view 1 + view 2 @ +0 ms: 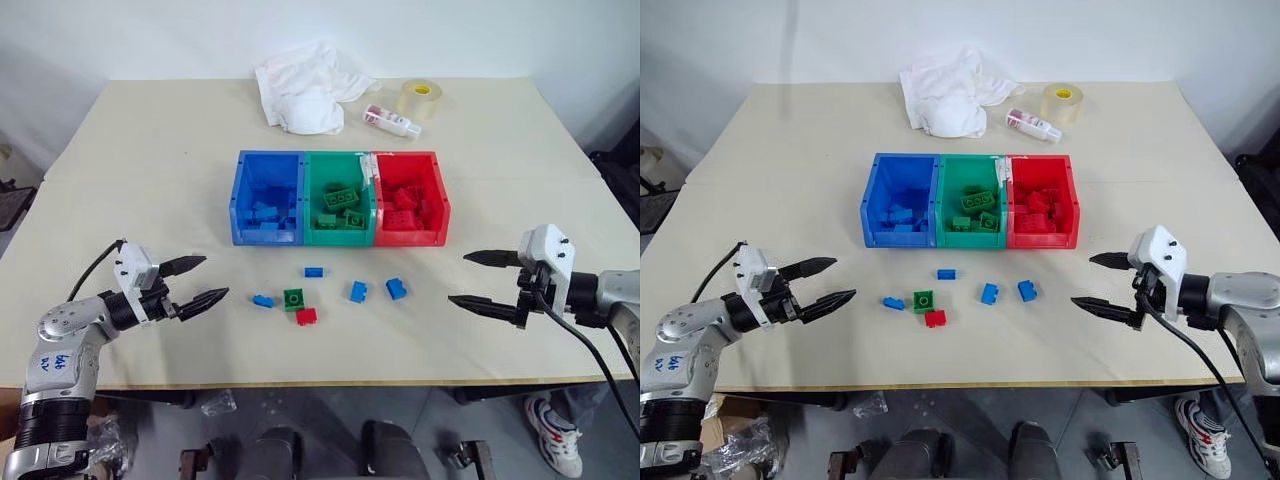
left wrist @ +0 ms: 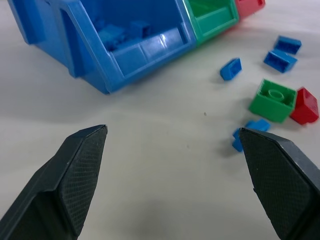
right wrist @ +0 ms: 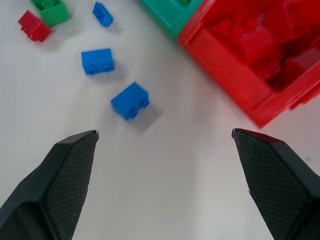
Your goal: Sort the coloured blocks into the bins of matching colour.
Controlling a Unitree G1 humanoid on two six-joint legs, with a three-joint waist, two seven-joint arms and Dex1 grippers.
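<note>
6 loose coloured blocks lie on the table (image 1: 130, 180) just in front of the bins. 4 are blue: a small one (image 1: 314, 271) nearest the bins, one (image 1: 263, 301) furthest toward the robot's left, and 2 side by side toward the right, (image 1: 358, 291) and (image 1: 396, 288). The green block (image 1: 294, 298) is squarish with a stud on top; the red block (image 1: 306, 316) touches its near corner, slightly closer to the robot. All 6 lie apart from both grippers.

The 3 joined bins sit mid-table: blue bin (image 1: 240, 200) on the robot's left, green bin (image 1: 340, 236) in the middle, red bin (image 1: 438, 200) on the right. Each already holds several bricks of its own colour.

Left gripper (image 1: 205, 281) hovers over the table to the left of the blocks, fingers spread wide, nothing between them, pointing toward the loose blocks. Right gripper (image 1: 474, 279) hovers to the right of the blocks, jaws also wide apart and empty, pointing inward toward them. In the right wrist view the nearest thing ahead is a blue block (image 3: 130, 100).

Behind the bins at the far side of the table: a crumpled white cloth (image 1: 305, 90), a small bottle (image 1: 392, 122) lying on its side, and a yellowish tape roll (image 1: 419, 99) just beside it.
</note>
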